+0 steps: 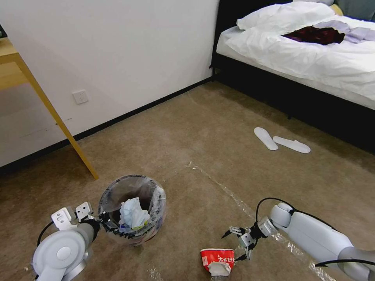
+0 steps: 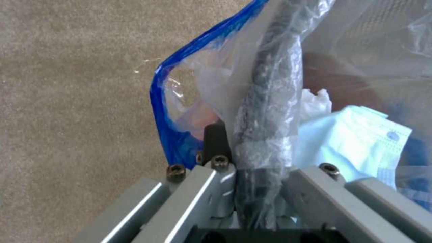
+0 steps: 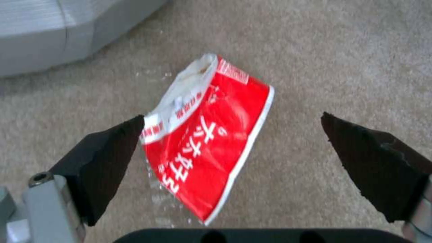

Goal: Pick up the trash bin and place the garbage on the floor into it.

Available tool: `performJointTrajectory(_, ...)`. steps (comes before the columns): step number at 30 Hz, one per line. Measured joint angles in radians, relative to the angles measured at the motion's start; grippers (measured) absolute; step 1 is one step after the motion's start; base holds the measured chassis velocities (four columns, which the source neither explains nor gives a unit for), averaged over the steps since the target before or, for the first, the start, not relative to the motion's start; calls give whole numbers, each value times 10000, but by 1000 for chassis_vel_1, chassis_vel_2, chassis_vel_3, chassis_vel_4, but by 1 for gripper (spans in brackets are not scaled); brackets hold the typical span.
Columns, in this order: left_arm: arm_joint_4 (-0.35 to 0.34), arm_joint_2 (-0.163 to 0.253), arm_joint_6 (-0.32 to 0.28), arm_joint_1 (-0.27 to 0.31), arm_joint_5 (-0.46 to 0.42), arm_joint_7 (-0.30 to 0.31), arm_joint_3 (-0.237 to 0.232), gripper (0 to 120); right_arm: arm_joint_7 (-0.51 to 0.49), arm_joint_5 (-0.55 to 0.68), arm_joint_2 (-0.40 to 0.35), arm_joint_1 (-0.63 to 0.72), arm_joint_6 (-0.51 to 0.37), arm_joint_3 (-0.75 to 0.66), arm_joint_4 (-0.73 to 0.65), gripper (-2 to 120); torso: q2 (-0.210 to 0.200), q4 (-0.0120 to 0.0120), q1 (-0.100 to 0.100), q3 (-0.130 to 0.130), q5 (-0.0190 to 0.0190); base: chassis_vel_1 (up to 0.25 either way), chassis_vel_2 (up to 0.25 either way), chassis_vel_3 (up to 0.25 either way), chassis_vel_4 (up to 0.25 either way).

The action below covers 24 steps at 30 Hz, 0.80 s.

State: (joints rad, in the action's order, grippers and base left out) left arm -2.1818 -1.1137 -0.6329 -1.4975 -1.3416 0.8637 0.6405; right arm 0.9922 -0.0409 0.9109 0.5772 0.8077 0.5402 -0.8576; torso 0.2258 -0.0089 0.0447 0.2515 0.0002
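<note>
Head view first: my left gripper (image 1: 102, 221) is clamped on the near rim of the trash bin (image 1: 133, 212), though the fingertips are mostly buried in the plastic liner so I can't make out much of them. The bin is upright, with one wad of white tissue and some bluish paper inside; its base is hidden under the bag. My right gripper (image 1: 239, 244) hangs with its fingers spread, just beside and slightly above one crushed red-and-white paper bowl (image 1: 217, 260) lying on the floor (image 1: 203, 140). The bowl is wholly in view near the frame edge. Further out past my right gripper: two white slippers (image 1: 281, 141) near the bed (image 1: 312, 54), and a strip of shiny tape (image 1: 218, 183) runs across the carpet between them and me. A wooden table leg (image 1: 58, 117) stands beyond the bin.

Left wrist view: the bin's dark rim, wrapped in clear plastic, sits pinched between my fingers (image 2: 189, 199). A blue edge of the bag loops beside it, and there's tissue right behind.

Right wrist view: two dark fingertips (image 3: 103, 162) wide apart, bowl between them but closer to one; can't tell if it's touching.
</note>
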Motion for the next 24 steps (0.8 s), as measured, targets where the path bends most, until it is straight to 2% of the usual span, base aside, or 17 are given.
performJointTrajectory(9,74,-6,1,7,32,1,-78,0,-370,469,137,406,-252,-20,175,100,0,0,0,0,1,0,0,0,0)
performJointTrajectory(24,159,78,2,11,25,-1,-175,0,-441,971,359,883,-581,-424,1066,100,0,-1,0,0,1,0,0,0,0)
